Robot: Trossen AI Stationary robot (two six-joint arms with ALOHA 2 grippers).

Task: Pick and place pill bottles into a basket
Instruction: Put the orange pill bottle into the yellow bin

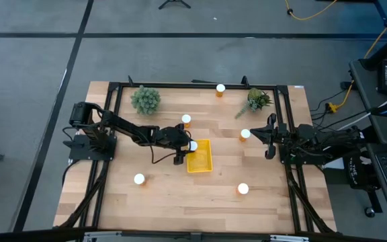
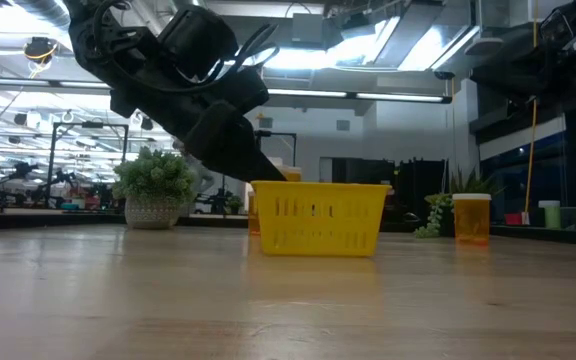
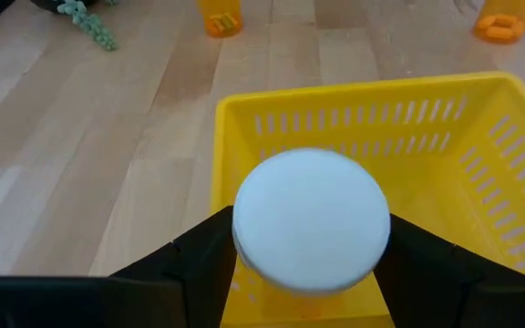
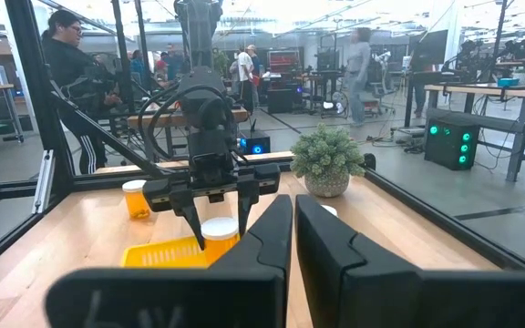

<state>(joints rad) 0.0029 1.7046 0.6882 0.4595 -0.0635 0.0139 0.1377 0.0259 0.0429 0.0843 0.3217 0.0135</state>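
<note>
The yellow basket stands mid-table. My left gripper reaches over its left far corner, open around a pill bottle with a white cap. The bottle is upright, inside the basket's rim. Whether its base rests on the basket's floor is hidden. Several other pill bottles stand upright on the table: one just beyond the basket, one to its right, one at the far edge. Two more are nearer the front. My right gripper waits shut at the table's right side. My left gripper has the pill bottle between its two fingers, one on either side just under the white cap. The cap hides whether they touch it. The fingers slant down from the table's left. The bottle stands upright within the basket's corner.
Two small green plants stand near the far edge, and the black frame rails run along the table's sides. Bare wood lies in front of the basket. People stand and walk in the room beyond the table.
</note>
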